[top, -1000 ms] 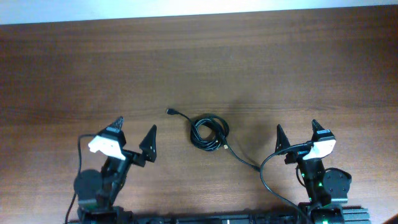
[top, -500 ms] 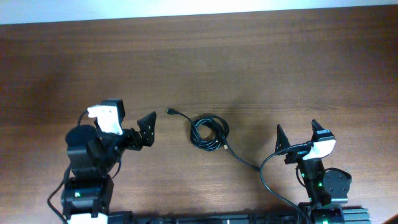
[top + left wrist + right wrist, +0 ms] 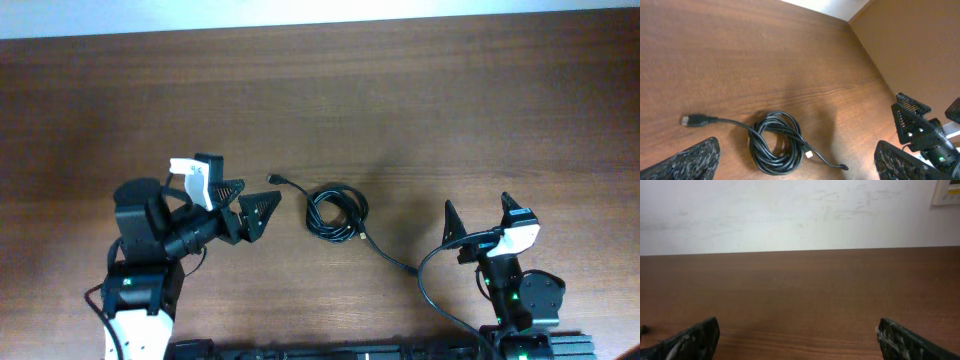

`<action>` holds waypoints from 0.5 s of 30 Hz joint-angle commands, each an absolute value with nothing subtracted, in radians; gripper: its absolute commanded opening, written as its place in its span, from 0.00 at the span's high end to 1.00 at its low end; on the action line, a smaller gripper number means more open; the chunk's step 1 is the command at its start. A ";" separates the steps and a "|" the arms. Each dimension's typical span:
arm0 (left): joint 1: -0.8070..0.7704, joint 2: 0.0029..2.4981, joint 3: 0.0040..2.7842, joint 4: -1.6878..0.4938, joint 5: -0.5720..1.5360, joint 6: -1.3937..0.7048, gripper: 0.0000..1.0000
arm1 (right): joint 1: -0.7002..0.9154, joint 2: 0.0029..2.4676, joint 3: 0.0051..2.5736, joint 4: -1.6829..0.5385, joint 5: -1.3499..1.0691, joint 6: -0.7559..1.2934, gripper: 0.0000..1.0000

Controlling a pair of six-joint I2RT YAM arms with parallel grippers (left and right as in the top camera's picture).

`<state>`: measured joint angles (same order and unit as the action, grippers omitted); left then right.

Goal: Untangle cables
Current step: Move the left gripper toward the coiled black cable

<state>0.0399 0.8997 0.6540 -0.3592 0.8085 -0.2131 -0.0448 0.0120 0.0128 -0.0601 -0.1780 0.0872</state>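
Nearest on the table (image 3: 400, 100), my right gripper (image 3: 477, 200) sits low at the edge, jaws wide apart, empty; my left gripper (image 3: 262, 190), arm angled inward, gapes empty near the cables (image 3: 335, 213), coiled at centre.

Left arm (image 3: 150, 235) is leaning forward from its base and twisting at the wrist, so that the left tool (image 3: 258, 194) is pointing sideways toward the robot's right. Its two fingers (image 3: 262, 207) are standing spread to their widest and are gripping nothing. Right arm (image 3: 520, 290) is sitting folded low over its own base, with the right tool (image 3: 477, 203) pointing straight ahead, away from the robot. Its fingers (image 3: 450, 218) are also standing wide apart, the tool being empty.
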 commanded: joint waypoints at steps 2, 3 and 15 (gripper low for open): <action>0.006 0.970 0.673 -0.361 0.768 -0.305 0.06 | -0.039 0.007 0.006 -0.063 -0.187 0.095 0.01; -0.004 0.981 0.674 -0.361 0.742 -0.321 0.07 | -0.039 0.007 0.006 -0.063 -0.187 0.095 0.01; -0.189 1.017 0.830 -0.521 0.287 -0.400 0.16 | -0.039 0.007 0.006 -0.063 -0.187 0.095 0.01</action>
